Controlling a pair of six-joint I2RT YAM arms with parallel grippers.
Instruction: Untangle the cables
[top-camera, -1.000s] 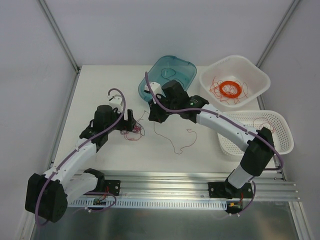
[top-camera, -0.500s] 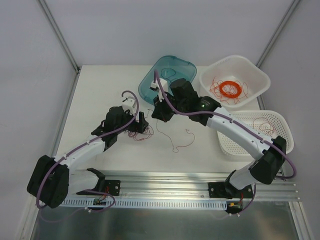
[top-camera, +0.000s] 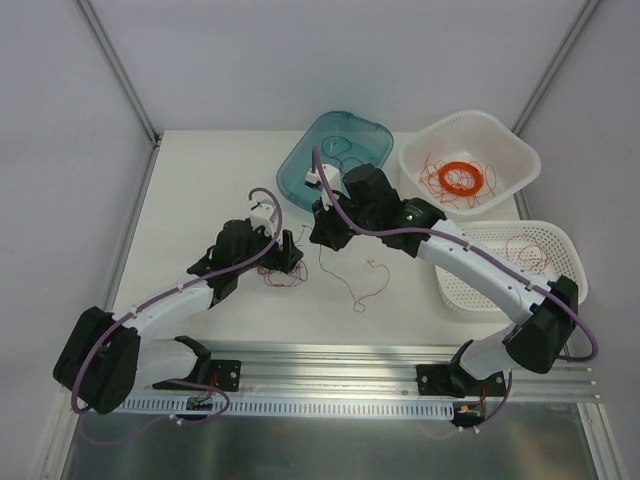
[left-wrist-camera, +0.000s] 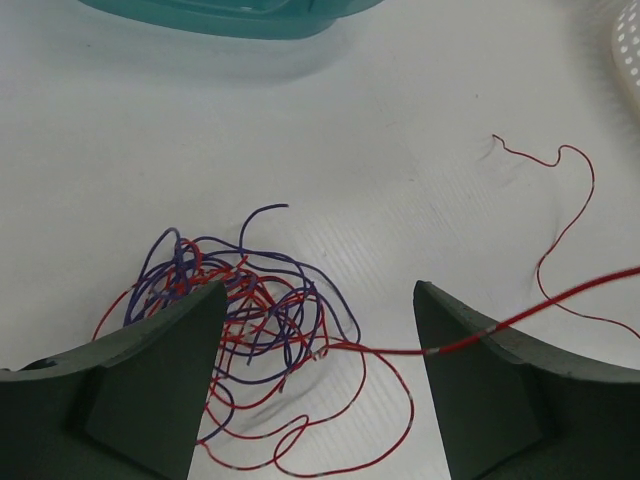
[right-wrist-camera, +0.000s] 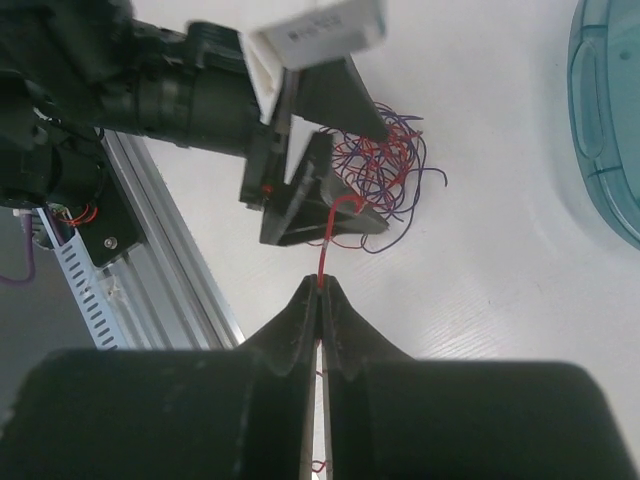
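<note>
top view: the cables (top-camera: 283, 272) lie in a small wad on the table (top-camera: 200, 190), beneath the left jaws. too fine to sort by colour here.
left wrist: jaws wide, straddling the wad, likely to pin it; lower loops cut off.
right wrist: jaws pinched on a red strand (right-wrist-camera: 321, 262), apparently to draw it out; its tail is hidden.

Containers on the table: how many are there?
3. A teal tub at the far middle; a white basket at the far right, holding an orange coil; a white perforated basket nearer, at the right edge. No other seems hidden.
</note>
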